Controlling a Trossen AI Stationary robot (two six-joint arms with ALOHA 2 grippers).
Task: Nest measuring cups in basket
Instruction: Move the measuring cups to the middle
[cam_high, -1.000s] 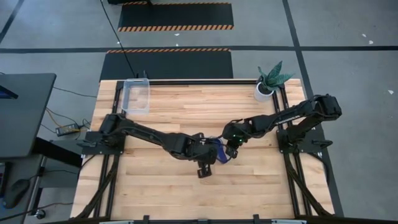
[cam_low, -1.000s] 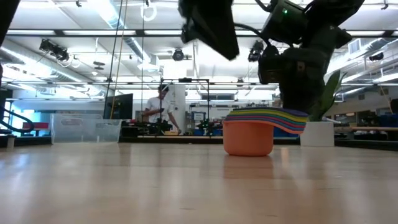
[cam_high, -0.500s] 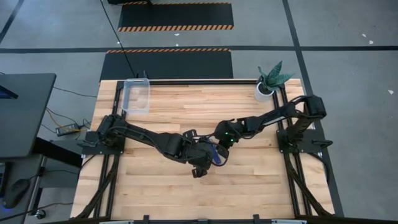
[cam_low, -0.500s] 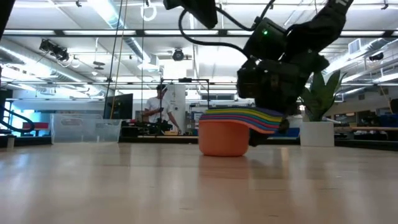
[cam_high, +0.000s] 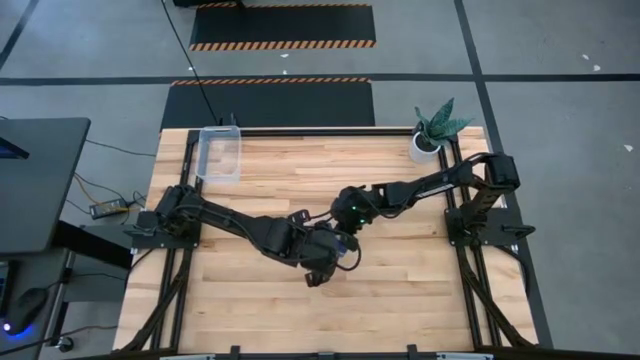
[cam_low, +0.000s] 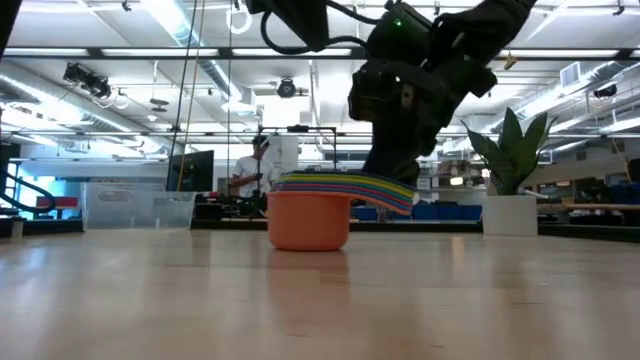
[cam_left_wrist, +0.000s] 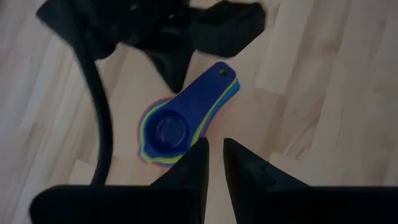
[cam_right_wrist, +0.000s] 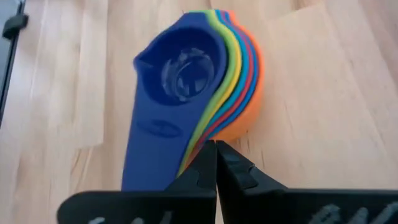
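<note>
The measuring cups (cam_high: 341, 243) stand nested in one stack on the wood near the table's middle. The orange cup (cam_low: 308, 222) is at the bottom and the blue one (cam_right_wrist: 180, 74) on top, with the handles fanned out. My right gripper (cam_right_wrist: 215, 148) is shut and sits at the stack's handle side. My left gripper (cam_left_wrist: 214, 155) hovers above the stack, shut but for a narrow slit, with nothing between its fingers. The clear basket (cam_high: 220, 155) stands at the table's far left corner, away from both arms. My right gripper meets the stack with its shut fingertips (cam_right_wrist: 210, 155), at the edge of the fanned handles where they join the orange cup's wall (cam_right_wrist: 231, 127). It slants down from the table's right side. The stack stands upright, the orange cup's bottom on the table.
A white pot with a green plant (cam_high: 430, 135) stands at the far right corner. Bare wood lies between the stack and the basket (cam_low: 135, 207). A person shows far off in the room behind the table.
My right gripper has moved toward the table's left edge with its shut fingers against the stack. The stack has slid leftward along the wood, staying upright and nested. My left gripper has risen above the stack and drifted a little leftward.
</note>
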